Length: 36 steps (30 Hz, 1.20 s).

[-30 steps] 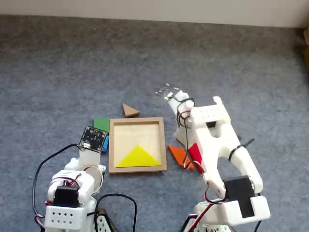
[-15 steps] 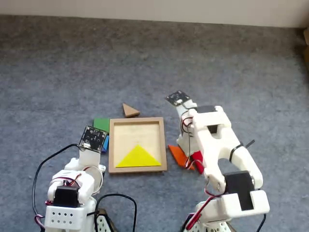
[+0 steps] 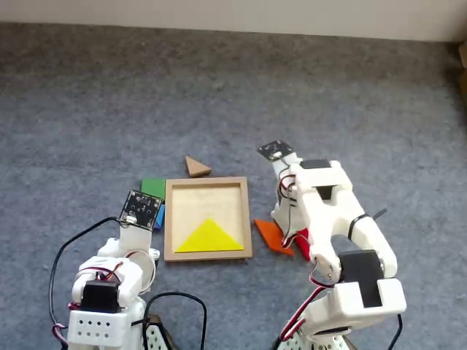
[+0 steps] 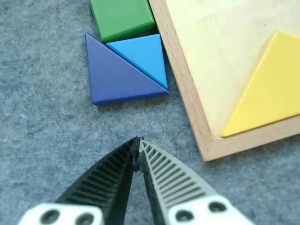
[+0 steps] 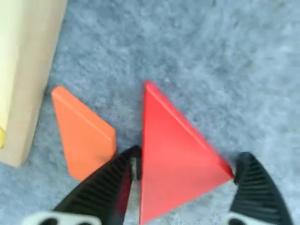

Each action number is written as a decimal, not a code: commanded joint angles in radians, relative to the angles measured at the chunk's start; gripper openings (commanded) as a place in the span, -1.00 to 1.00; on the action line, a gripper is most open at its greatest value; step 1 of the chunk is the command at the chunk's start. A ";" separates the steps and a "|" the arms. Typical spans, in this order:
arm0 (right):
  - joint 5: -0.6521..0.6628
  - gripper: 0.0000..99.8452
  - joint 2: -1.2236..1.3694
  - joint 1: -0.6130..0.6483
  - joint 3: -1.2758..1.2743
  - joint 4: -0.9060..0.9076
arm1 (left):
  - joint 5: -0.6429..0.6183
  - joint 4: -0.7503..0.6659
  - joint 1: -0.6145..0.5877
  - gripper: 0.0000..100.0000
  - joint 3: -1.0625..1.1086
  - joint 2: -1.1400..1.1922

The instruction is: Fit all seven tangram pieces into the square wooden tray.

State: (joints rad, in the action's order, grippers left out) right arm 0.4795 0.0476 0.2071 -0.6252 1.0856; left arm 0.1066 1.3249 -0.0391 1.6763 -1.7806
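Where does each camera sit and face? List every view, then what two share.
High view: fixed above, looking down on both arms and the wooden tray.
Left wrist view: on the left arm, looking down past the shut left gripper at the dark blue triangle.
Right wrist view: on the right arm, looking down past the open right gripper at the red triangle.
Shared: high and left wrist views both show the yellow triangle.

This looks like a room indoors, maybe in a home or an office; I cannot tell which. A soft grey carpet (image 3: 109, 95) covers the whole floor. At the far edge a pale wall (image 3: 219, 13) meets the carpet in a straight line.
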 commanded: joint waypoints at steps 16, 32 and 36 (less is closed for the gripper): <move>-0.009 -0.64 -0.357 0.030 0.007 0.145 | 0.005 0.003 0.008 -0.99 0.019 -0.038; -0.269 -0.64 -0.220 0.309 0.277 0.199 | 0.005 0.003 0.008 -0.99 0.019 -0.038; -0.259 -0.64 -0.225 0.254 0.285 0.295 | 0.005 0.003 0.008 -0.99 0.019 -0.038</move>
State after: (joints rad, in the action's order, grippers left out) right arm 0.2263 -0.1626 0.5033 -0.3982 1.3249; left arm 0.1066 1.3249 -0.0391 1.6763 -1.7806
